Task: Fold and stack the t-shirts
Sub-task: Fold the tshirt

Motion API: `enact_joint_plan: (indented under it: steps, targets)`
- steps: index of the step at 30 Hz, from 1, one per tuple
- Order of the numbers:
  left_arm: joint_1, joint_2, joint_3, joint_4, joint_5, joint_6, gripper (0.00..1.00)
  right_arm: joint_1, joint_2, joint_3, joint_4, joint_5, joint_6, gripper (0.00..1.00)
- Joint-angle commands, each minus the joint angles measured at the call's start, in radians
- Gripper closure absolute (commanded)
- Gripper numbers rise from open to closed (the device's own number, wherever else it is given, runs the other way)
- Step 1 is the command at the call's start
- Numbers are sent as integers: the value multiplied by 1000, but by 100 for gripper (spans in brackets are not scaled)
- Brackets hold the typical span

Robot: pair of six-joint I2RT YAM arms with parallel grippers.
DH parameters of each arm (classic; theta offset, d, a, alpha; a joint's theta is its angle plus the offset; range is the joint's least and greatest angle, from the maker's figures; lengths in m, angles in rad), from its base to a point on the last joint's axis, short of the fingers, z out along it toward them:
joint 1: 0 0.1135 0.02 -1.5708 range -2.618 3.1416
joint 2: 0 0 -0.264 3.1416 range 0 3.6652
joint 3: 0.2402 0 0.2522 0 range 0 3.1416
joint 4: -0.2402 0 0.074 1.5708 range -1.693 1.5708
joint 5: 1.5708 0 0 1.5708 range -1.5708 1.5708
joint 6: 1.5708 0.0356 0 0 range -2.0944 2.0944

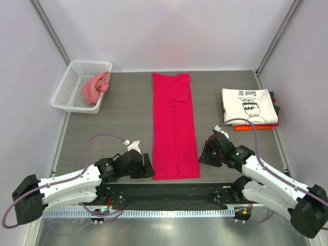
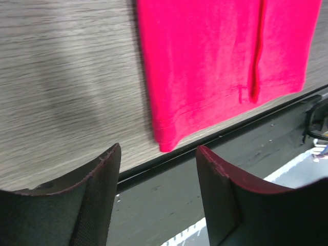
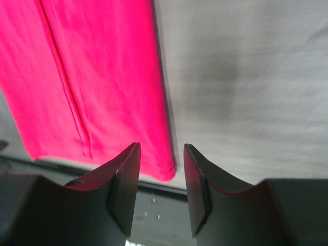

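A crimson-red t-shirt [image 1: 174, 125] lies folded into a long narrow strip down the middle of the table. It also shows in the left wrist view [image 2: 220, 61] and the right wrist view [image 3: 97, 82]. My left gripper [image 1: 148, 170] is open and empty just left of the strip's near left corner. My right gripper [image 1: 204, 156] is open and empty just right of its near right corner. A white t-shirt with black print [image 1: 249, 106] lies folded on top of a stack of orange, red and dark shirts [image 1: 254, 126] at the right.
A white basket [image 1: 72, 87] at the back left holds a crumpled pinkish-red shirt [image 1: 95, 87]. A black rail [image 1: 169, 192] runs along the table's near edge between the arm bases. Walls close in the left, right and back.
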Motion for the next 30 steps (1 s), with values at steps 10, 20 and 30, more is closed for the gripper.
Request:
enact_joint_plan:
  steps: [10,20,30]
  targets:
    - [5,69,-22,170,74,-57,53,118,-38,-187,77,-157,138,56]
    - [5,126,-20,178,85,-69,63,123,-13,-177,104,-186,119,85]
    - [5,216,-20,218,94,-57,64,124,-26,-179,112,-201,116,95]
